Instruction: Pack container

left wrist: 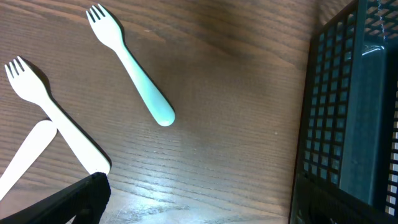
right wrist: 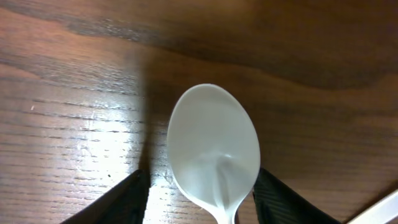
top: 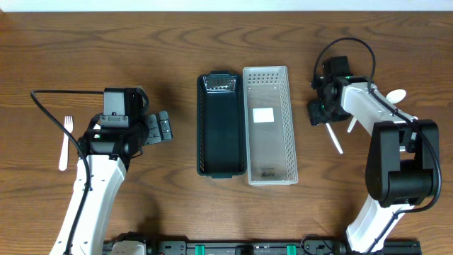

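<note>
A black slatted container [top: 221, 152] and a white perforated container [top: 269, 152] lie side by side at mid-table. My right gripper [top: 316, 111] is low over the table, right of the white container. In the right wrist view its fingers [right wrist: 202, 202] are apart and straddle a white spoon [right wrist: 214, 155] lying on the wood; the spoon's handle [top: 334, 139] sticks out behind. My left gripper [top: 163, 129] is open and empty [left wrist: 193, 208], left of the black container [left wrist: 348, 112]. A teal fork [left wrist: 134, 71] and a white fork [left wrist: 53, 118] lie ahead of it.
Another white fork [top: 64, 142] lies at the far left. A white spoon bowl [top: 396, 95] shows beside the right arm. A white handle [left wrist: 25, 155] crosses under the white fork. The black container is empty, with a shiny wall at its far end [top: 219, 83].
</note>
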`<state>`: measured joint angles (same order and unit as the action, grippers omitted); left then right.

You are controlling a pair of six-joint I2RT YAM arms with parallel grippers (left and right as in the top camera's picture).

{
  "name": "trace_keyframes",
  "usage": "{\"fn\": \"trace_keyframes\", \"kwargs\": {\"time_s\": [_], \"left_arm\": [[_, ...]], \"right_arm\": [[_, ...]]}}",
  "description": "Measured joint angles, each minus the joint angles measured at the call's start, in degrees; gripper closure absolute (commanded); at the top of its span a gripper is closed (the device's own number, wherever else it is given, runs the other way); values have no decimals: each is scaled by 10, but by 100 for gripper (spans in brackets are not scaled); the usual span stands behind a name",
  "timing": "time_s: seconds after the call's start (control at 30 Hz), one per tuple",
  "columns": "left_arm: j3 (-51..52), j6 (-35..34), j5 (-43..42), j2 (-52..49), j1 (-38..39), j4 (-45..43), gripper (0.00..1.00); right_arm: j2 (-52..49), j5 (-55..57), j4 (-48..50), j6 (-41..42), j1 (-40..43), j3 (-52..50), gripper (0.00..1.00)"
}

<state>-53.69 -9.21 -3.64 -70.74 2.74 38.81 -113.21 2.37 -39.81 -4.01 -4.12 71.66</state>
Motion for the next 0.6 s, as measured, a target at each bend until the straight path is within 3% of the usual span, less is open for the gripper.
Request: {"fn": "trace_keyframes", "kwargs": {"time_s": [0.13, 0.4, 0.6], "left_arm": [[0, 0, 0, 0, 0, 0, 2], [0, 0, 0, 0, 0, 0, 2], [0, 0, 0, 0, 0, 5, 2]], "right_arm": [[-1, -7, 0, 5, 0, 0, 67], [-3, -4, -17, 7, 0, 5, 72], [-3, -3, -26, 9, 0, 6, 69]]}}
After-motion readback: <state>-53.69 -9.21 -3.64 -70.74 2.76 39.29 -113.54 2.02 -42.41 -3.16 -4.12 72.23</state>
